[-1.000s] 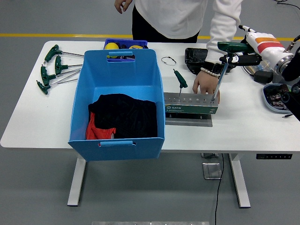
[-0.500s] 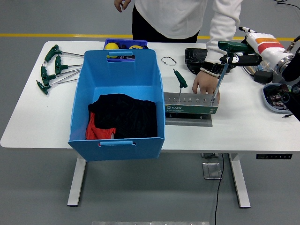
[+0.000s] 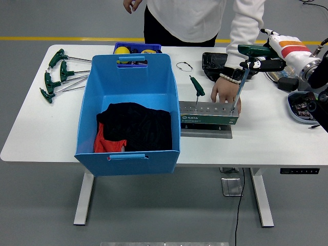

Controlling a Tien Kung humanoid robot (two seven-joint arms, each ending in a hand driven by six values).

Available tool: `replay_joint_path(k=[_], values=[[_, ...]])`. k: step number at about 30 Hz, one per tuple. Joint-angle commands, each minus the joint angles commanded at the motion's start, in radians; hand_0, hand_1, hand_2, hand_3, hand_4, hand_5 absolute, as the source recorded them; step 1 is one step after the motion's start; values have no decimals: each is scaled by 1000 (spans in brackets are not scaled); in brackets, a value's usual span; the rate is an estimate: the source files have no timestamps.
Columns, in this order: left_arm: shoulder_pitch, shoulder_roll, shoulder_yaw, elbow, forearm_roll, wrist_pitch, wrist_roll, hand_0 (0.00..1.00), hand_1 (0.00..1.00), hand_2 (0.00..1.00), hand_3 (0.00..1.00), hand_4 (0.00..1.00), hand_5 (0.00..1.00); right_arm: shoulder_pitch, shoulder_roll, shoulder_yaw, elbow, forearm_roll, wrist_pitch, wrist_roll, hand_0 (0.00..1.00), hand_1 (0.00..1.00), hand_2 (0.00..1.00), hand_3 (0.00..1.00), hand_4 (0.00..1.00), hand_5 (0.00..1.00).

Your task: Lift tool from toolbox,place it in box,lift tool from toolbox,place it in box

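Over toolbox (image 3: 209, 114) | right hand (image 3: 266, 57) fingers clasp green-handled tool (image 3: 245, 69) | shaft tilted

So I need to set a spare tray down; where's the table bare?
The near-right corner, in front of the grey tool rack, is bare. Crowded: T-handle keys far left, blue plastic bin centre, trays far right.

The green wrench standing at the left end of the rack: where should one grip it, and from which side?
Grip the green T-handle of the wrench from above. Its shaft stands nearly upright in the rack, so the handle on top is free, and it lifts straight out.
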Motion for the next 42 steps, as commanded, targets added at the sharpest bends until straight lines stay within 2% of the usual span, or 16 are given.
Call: replay_joint_path(k=[5, 6, 11, 12, 17, 18, 42], values=[[2, 0, 4, 0, -2, -2, 1, 738, 725, 773, 770, 768, 714, -1, 1, 0, -1, 0, 0, 0, 2, 2, 998, 2, 998, 864], [2, 0, 6, 0, -4, -2, 0, 738, 730, 775, 771, 768, 715, -1, 1, 0, -2, 0, 0, 0, 2, 2, 2, 2, 998, 865], [10, 2, 0, 0, 1, -3, 0, 738, 730, 775, 771, 768, 715, -9, 4, 3, -4, 1, 1, 0, 2, 2, 2, 2, 998, 865], [10, 1, 1, 0, -1, -3, 0, 738, 725, 772, 770, 767, 712, -9, 4, 4, -3, 2, 0, 0, 2, 2, 998, 2, 998, 866], [10, -1, 0, 0, 0, -3, 2, 738, 725, 772, 770, 767, 712, -6, 1, 6, -2, 1, 0, 0, 2, 2, 998, 2, 998, 866], [9, -1, 1, 0, -2, -3, 2, 738, 728, 777, 770, 769, 715, -4, 0, 6, -2, 1, 0, 0, 2, 2, 2, 2, 998, 868], [0, -1, 12, 0, -10, -5, 2, 738, 727, 775, 771, 771, 715, 11, -12, 11, 0, -1, 1, -1, 2, 2, 2, 2, 998, 869]])
